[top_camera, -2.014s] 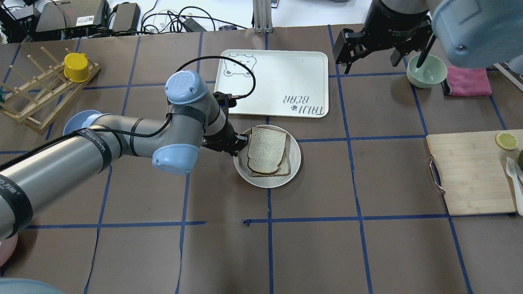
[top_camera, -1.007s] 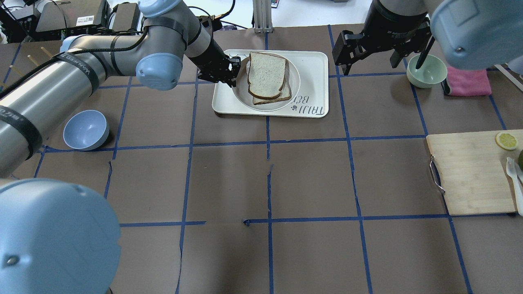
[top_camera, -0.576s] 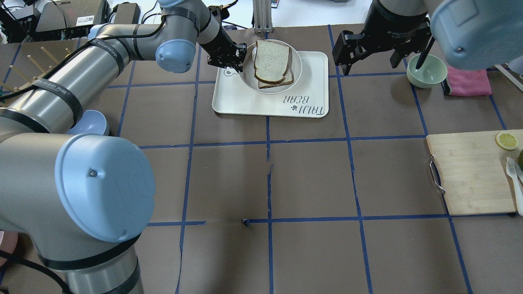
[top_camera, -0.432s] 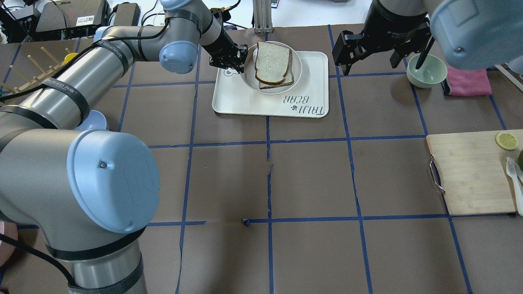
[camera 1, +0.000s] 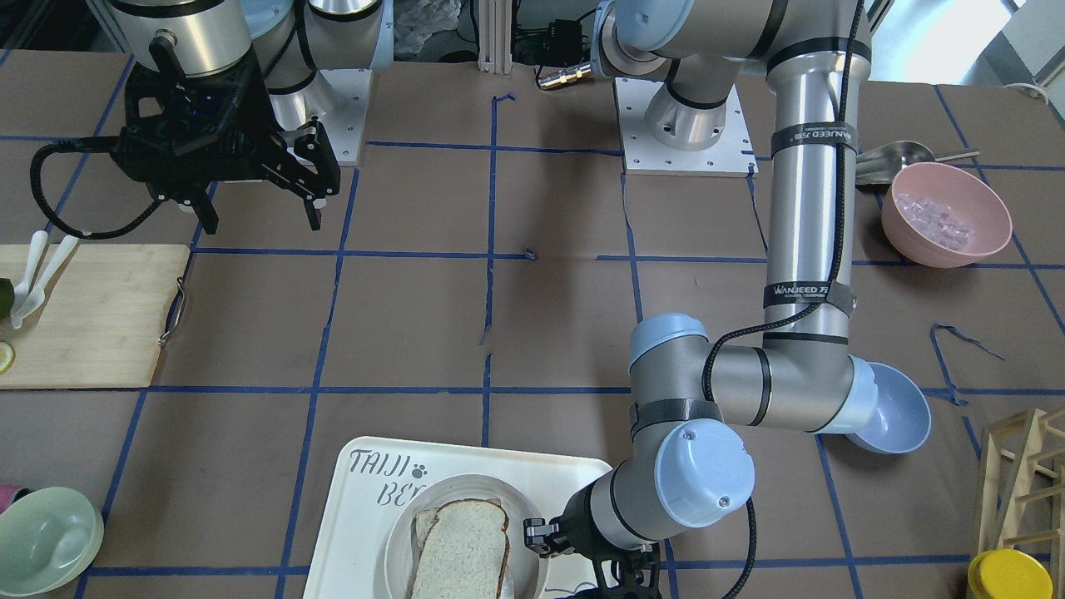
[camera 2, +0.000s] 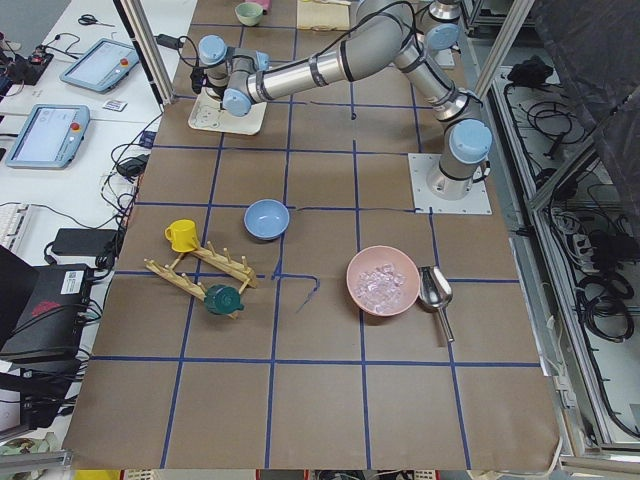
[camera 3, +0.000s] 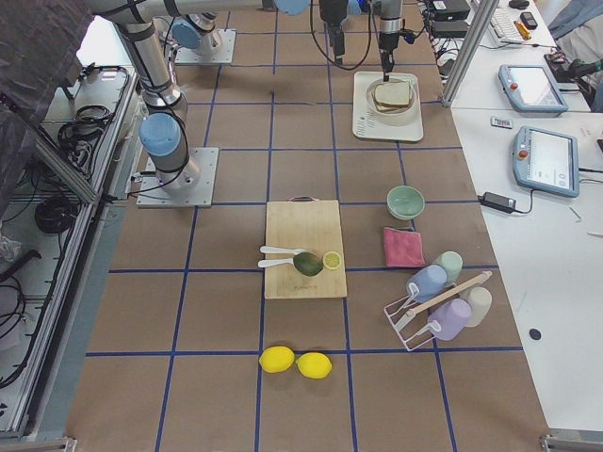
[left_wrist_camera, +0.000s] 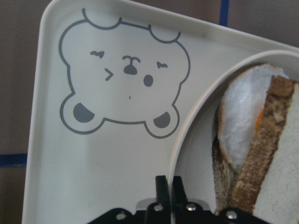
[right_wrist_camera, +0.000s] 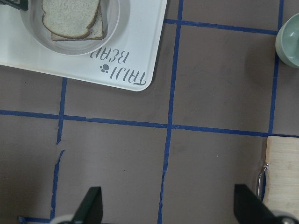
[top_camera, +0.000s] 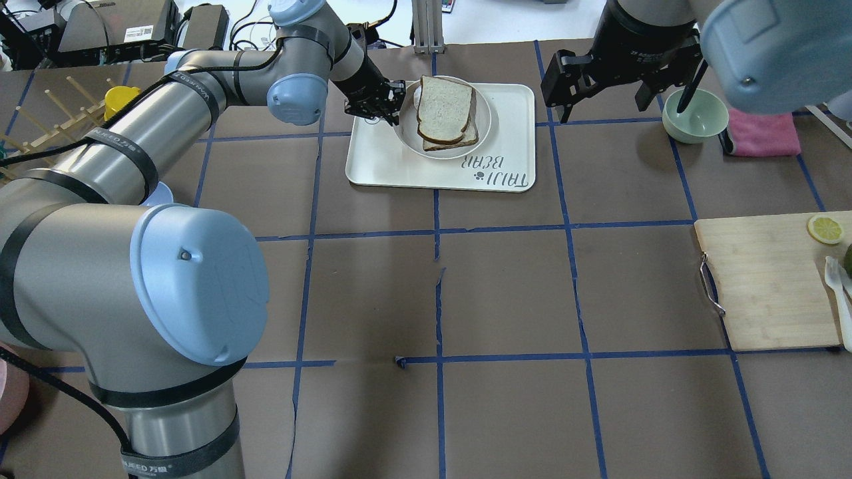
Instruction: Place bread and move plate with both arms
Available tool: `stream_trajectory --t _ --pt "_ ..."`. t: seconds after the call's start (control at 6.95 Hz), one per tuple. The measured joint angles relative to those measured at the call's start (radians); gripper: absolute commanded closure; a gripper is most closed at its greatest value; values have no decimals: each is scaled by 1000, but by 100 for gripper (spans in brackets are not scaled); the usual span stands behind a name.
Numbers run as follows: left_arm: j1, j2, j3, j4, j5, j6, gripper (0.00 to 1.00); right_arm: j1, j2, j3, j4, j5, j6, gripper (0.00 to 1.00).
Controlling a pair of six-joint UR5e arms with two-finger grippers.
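Note:
The round cream plate (top_camera: 484, 114) sits within the far half of the "TAIJI BEAR" tray (top_camera: 506, 143); I cannot tell whether it rests on it. The bread (top_camera: 444, 110), a dark-crusted slice, lies on top of a second slice in the plate. My left gripper (top_camera: 389, 110) is shut on the plate's left rim; the left wrist view shows its fingers (left_wrist_camera: 161, 186) pinching the rim (left_wrist_camera: 187, 130) beside the bread's crust (left_wrist_camera: 261, 154). My right gripper (top_camera: 599, 93) hangs open and empty to the right of the tray; it also shows in the front-facing view (camera 1: 262, 212).
A pale green bowl (top_camera: 694, 114) and a pink cloth (top_camera: 764, 132) lie at the back right. A wooden cutting board (top_camera: 765, 279) with a lemon slice is at the right edge. A blue bowl (camera 1: 894, 412), a pink bowl (camera 1: 947, 215) and a yellow cup (top_camera: 114, 102) stand on the left.
My left gripper has carried the plate with the bread from the table's middle onto the tray, then settled it slightly nearer on the tray. The right arm has not moved.

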Motion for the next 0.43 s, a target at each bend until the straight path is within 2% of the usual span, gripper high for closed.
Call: stream_trajectory --t 0.43 --pt "7 43 3 -8 -1 -54 0 0 0 4 -1 2 0 0"
